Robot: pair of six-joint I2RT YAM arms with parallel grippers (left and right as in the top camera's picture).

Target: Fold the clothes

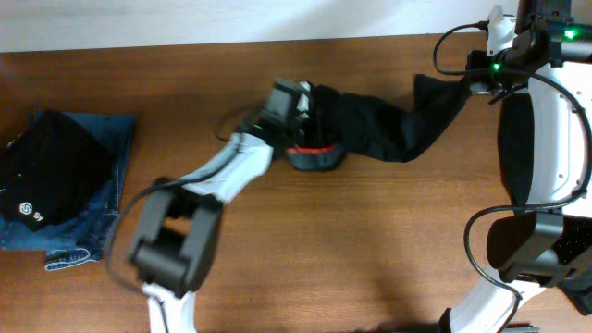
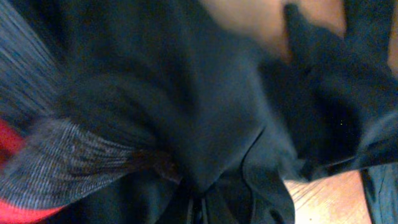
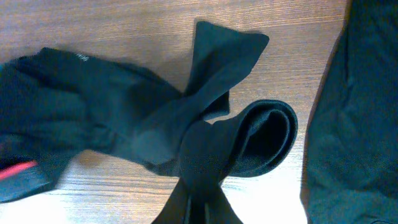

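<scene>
black trousers (image 1: 379, 125) stretched along the far edge of the tabletop (image 1: 370, 240), red-grey waistband (image 1: 314, 155) bunched under the left gripper (image 1: 301, 106), can't tell if it's clamped, right gripper (image 1: 472, 85) pinching the leg end near the far right corner, black garment (image 1: 46, 171) on blue jeans (image 1: 106, 139) by the left edge

From my end this looks like a robot lab's test bench, not a home. A left arm (image 1: 217, 171) and a right arm (image 1: 546, 120), white with black joints, stand at one wooden table (image 1: 370, 250) before a plain pale wall (image 1: 185, 18). Loose black cables (image 1: 465, 242) loop off them, and a green light (image 1: 497, 66) glows on the right one. The clothes (image 1: 379, 125) are the only household thing.
</scene>
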